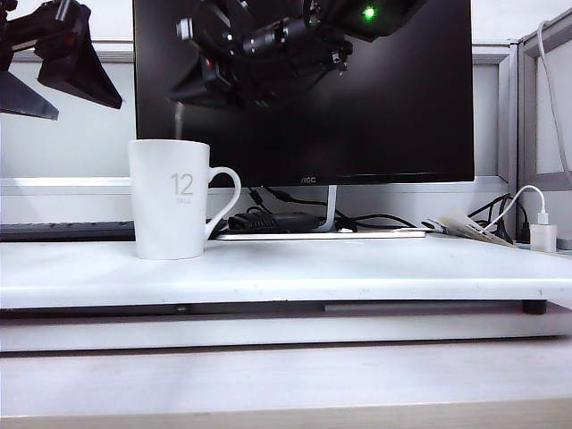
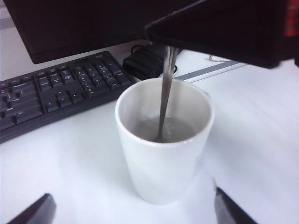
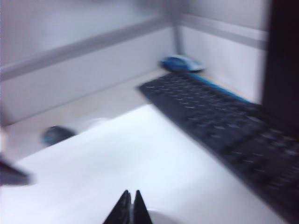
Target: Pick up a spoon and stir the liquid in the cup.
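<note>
A flat white tabletop (image 1: 357, 268) forms the work surface; it rests above a lower pale wooden desk edge (image 1: 286, 416). A large black flat-panel monitor (image 1: 393, 107) with a silver stand (image 1: 331, 210) stands at the rear of the tabletop, its screen dark. A black full-size computer keyboard (image 2: 56, 93) lies to the left of the monitor base. A black power adapter with coiled cable (image 1: 273, 221) sits under the screen. To the right, a white plug-in charger with white cable (image 1: 542, 234) stands near the tabletop edge. Light grey partition panels (image 1: 71, 134) with horizontal rails enclose the desk. A blue computer mouse (image 3: 180, 63), blurred, lies near the keyboard's far end. Lighting is even and diffuse.
</note>
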Robot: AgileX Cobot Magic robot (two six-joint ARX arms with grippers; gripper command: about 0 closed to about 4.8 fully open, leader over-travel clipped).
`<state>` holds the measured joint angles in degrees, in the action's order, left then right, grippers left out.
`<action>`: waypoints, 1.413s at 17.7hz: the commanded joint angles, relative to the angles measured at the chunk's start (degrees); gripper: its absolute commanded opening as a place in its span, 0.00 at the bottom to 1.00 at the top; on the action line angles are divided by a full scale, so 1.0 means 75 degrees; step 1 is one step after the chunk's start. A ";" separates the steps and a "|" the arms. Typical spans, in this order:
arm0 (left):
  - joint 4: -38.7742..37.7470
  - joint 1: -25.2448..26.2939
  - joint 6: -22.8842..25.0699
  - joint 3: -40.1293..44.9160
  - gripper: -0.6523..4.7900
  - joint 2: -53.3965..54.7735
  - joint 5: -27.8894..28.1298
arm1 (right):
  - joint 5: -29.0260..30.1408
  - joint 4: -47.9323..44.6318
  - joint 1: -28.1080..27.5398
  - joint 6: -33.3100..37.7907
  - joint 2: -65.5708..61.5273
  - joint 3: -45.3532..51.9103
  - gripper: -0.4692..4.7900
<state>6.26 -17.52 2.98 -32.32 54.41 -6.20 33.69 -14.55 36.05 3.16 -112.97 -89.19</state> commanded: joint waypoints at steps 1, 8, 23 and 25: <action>0.0085 0.0009 0.0009 -0.0026 1.00 -0.0006 0.0032 | 0.0720 0.0067 0.0009 -0.0026 0.0047 -0.0050 0.08; 0.0082 0.0009 0.0006 -0.0026 1.00 -0.0009 0.0140 | -0.0294 0.1139 -0.0143 -0.0286 0.0050 -0.0052 0.08; 0.0061 0.0009 0.0006 -0.0026 1.00 0.0000 0.0140 | -0.0367 0.1154 -0.0085 -0.0303 0.0047 -0.0052 0.08; 0.0026 0.0009 0.0006 -0.0026 1.00 0.0000 0.0140 | -0.0688 0.0749 -0.0076 -0.0312 0.0047 -0.0052 0.08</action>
<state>6.20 -17.52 2.98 -32.32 54.41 -5.32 30.96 -6.28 35.42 1.48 -112.81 -89.23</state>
